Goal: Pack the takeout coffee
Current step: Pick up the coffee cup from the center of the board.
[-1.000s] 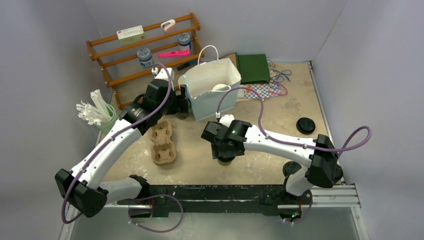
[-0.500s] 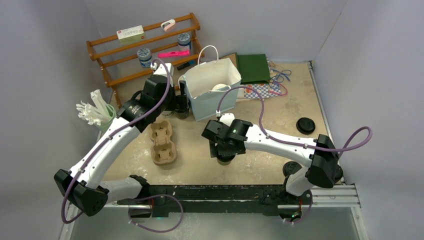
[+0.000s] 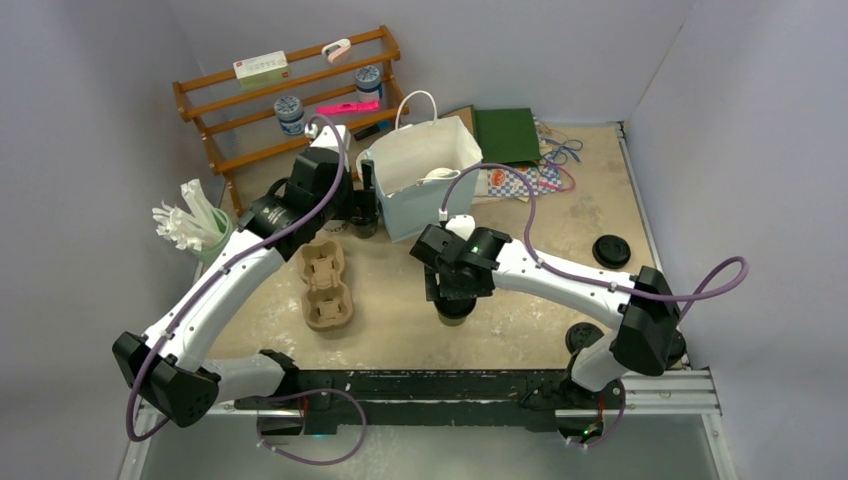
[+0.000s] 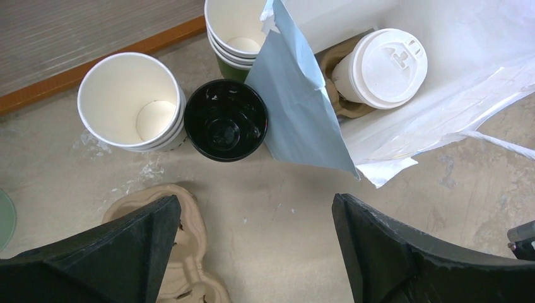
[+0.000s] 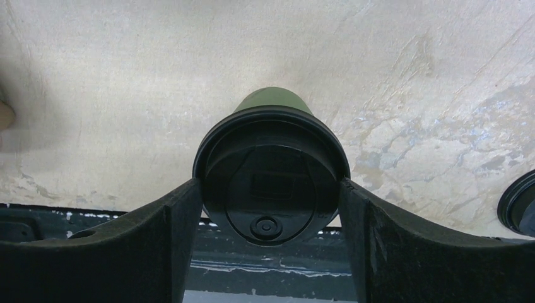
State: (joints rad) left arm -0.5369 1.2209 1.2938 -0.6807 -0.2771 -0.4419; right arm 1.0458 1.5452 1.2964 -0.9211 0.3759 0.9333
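Bag beside lidless cups, left claw spread, right claw pinching black-lidded cup

The right end effector, closed on the black-lidded cup, is carrying it a little away from the near edge of the worktop, toward the white paper bag. The left arm is shifting slightly back toward the wooden rack, its end effector barely moving.
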